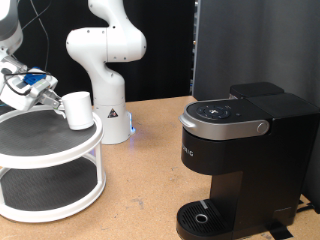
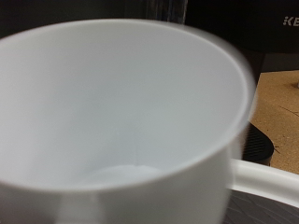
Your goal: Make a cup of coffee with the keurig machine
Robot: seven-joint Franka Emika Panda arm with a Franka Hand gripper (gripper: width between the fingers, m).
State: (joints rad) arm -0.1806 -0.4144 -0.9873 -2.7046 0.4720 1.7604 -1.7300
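The cup (image 1: 78, 108) is a plain white mug, slightly tilted, at the right edge of the top tier of a round white two-tier shelf (image 1: 60, 150) on the exterior view's left. My gripper (image 1: 60, 100) comes in from the left and is shut on the cup's handle. In the wrist view the cup (image 2: 121, 121) fills nearly the whole picture, open and empty inside; my fingers do not show there. The keurig machine (image 1: 240, 150) stands at the exterior view's right, lid down, its round drip tray (image 1: 205, 218) bare. A dark corner of it shows in the wrist view (image 2: 271, 37).
A white robot arm base (image 1: 105, 70) stands at the back between shelf and machine. A black panel (image 1: 250, 40) rises behind the machine. The wooden table (image 1: 150, 170) lies between shelf and machine. The shelf's white rim (image 2: 266, 182) shows in the wrist view.
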